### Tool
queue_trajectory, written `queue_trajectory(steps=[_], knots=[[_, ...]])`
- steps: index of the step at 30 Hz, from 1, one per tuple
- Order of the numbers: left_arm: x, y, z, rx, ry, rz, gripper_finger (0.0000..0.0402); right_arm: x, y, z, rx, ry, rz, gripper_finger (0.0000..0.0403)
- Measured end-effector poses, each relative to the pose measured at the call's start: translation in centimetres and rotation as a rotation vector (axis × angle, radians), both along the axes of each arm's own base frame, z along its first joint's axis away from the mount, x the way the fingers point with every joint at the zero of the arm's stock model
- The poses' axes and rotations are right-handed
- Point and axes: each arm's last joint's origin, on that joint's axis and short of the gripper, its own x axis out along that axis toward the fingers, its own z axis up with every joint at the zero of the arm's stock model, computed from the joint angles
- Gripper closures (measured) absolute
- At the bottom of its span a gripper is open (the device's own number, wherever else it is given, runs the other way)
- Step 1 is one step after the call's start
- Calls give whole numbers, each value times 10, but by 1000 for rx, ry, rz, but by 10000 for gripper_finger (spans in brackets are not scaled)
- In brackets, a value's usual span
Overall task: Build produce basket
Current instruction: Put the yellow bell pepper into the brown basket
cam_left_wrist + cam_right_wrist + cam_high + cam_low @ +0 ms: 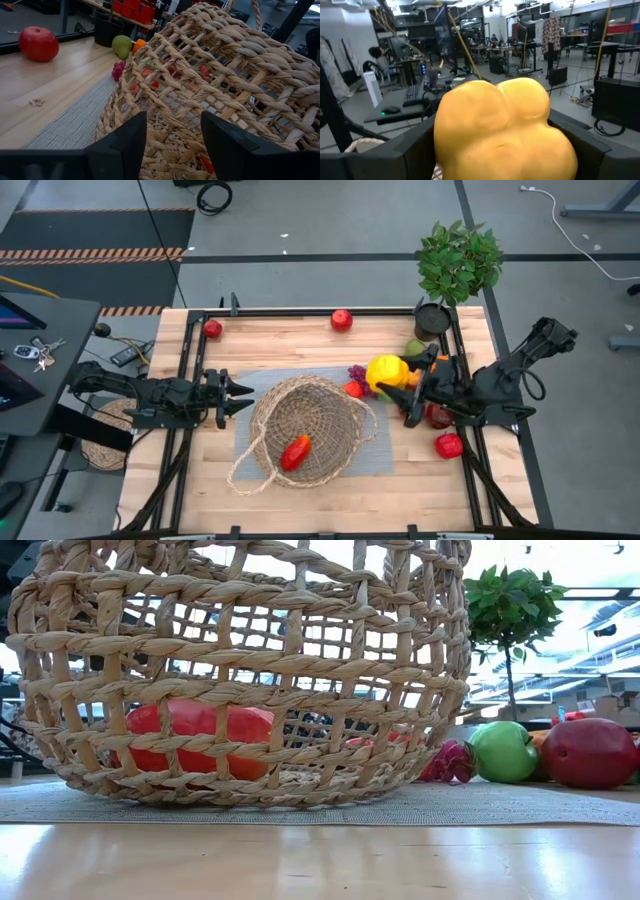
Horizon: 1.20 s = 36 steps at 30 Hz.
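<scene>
Item: my right pincer (398,388) clenched round bulbous yellow plastic pepper (386,370); smooth skin may, I think, slip before round woven wicker basket (305,430) ahead.

Baskets: one (305,430)
Red apples: three, counted at (342,319), (213,329), (449,445)
Yellow peppers: one (386,371)
Potted plants: one (457,265)

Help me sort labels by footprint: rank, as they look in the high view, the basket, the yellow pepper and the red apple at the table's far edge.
1. basket
2. yellow pepper
3. red apple
</scene>
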Motion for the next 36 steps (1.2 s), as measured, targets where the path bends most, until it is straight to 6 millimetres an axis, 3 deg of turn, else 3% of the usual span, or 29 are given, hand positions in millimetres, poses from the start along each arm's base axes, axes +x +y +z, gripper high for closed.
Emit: queue_trajectory(steps=[20,29,36], knots=[[0,0,0,0,0,0,206,68,18,29,-99,20,88,80],[0,0,0,0,0,0,204,92,30,18,-126,72,128,80],[0,0,0,0,0,0,206,96,21,13,-74,94,120,80]])
